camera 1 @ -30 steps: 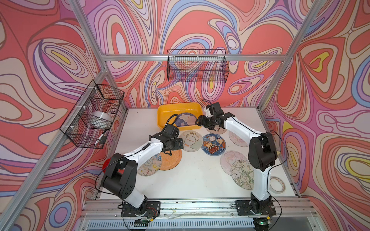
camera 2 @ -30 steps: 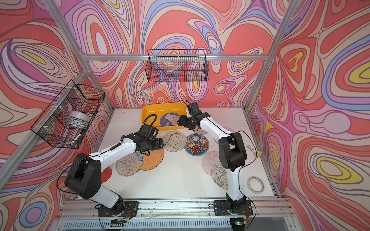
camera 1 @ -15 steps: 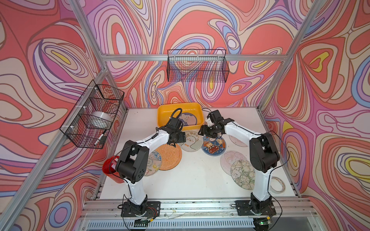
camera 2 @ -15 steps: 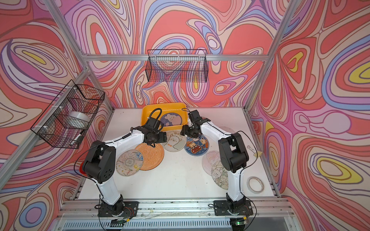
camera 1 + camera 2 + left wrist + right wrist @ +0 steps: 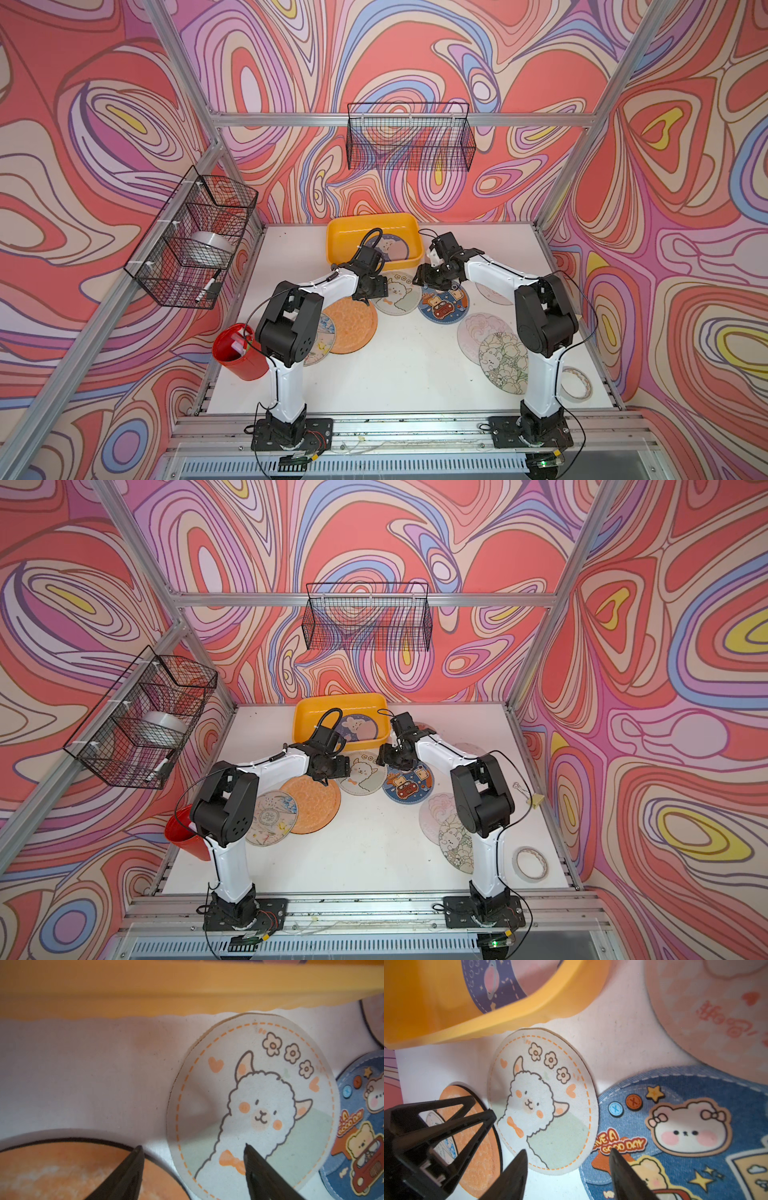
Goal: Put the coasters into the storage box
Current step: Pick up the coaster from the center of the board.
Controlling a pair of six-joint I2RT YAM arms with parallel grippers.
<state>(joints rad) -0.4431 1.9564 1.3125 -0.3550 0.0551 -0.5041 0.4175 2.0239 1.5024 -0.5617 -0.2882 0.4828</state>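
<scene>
Now left claw (image 5: 192,1147) and right claw (image 5: 568,1150) gape over coasters (image 5: 397,293).

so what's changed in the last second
The right end effector moved from beside the storage box back toward the robot's base, over the blue coaster's edge next to the alpaca coaster. The left arm lowered its elbow and the left end effector shifted toward the alpaca coaster. Both are open; nothing gripped or released. No coaster moved, and the box stayed put.
</scene>
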